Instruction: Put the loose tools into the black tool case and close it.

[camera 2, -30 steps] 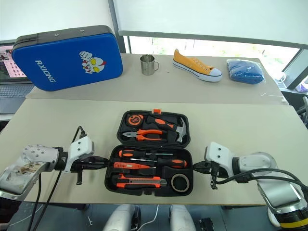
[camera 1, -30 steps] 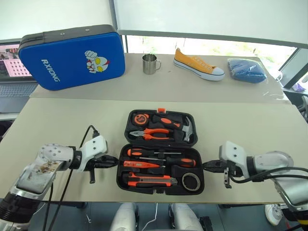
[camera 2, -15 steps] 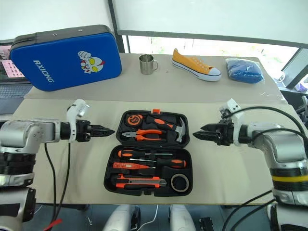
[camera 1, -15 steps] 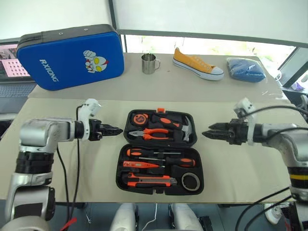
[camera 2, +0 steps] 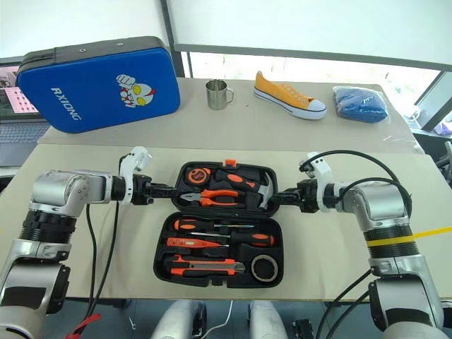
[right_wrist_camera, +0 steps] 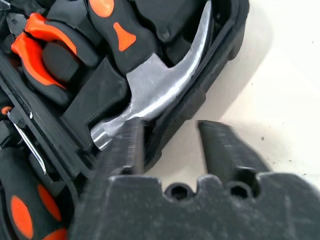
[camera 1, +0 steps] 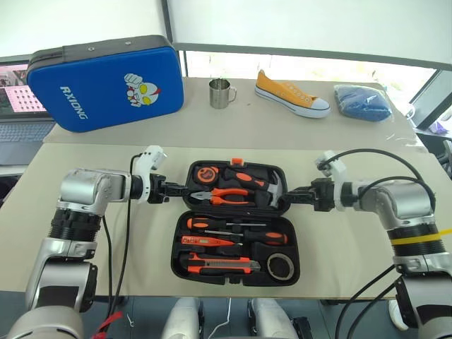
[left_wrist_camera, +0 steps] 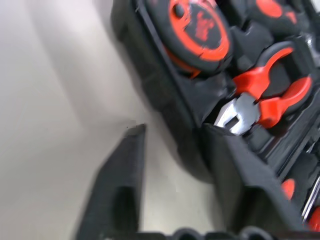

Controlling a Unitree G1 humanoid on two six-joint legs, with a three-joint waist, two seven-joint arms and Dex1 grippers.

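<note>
Both grippers — left [camera 1: 181, 191], right [camera 1: 293, 195] — are straddling the side walls of the far half of the open tool case [camera 1: 235, 265] at mid-table, fingers slightly parted. Tools already seated, we are starting the closing step: next, folding that half over.

Beige tables [camera 1: 85, 205], window [camera 1: 332, 69] w/ white blind [camera 1: 304, 25] behind (daylight coming in).
</note>
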